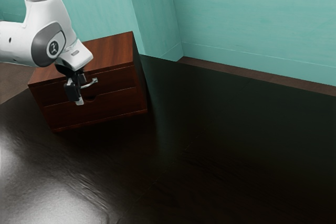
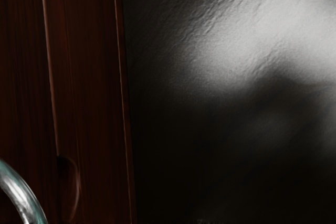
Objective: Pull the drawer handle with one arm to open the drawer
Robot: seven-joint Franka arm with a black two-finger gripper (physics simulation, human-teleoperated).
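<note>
The small dark-red wooden cabinet (image 1: 113, 51) sits on the glossy black bench (image 1: 220, 145) near the teal wall (image 1: 247, 14), its long axis running across the exterior view; the upper drawer (image 1: 115, 78) fronts toward the camera, grain running along its length; the drawer handle (image 1: 92, 82), a thin curved silvery bar, juts out from that front; the end effector (image 1: 76, 92) hangs just at it, whether apart or clamped I cannot tell; a rounded notch (image 2: 68, 187) is cut into the wood beside the handle.

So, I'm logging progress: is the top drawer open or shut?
Shut: the top drawer sits flush with the lower drawer, no gap showing; the end effector is at its handle.
</note>
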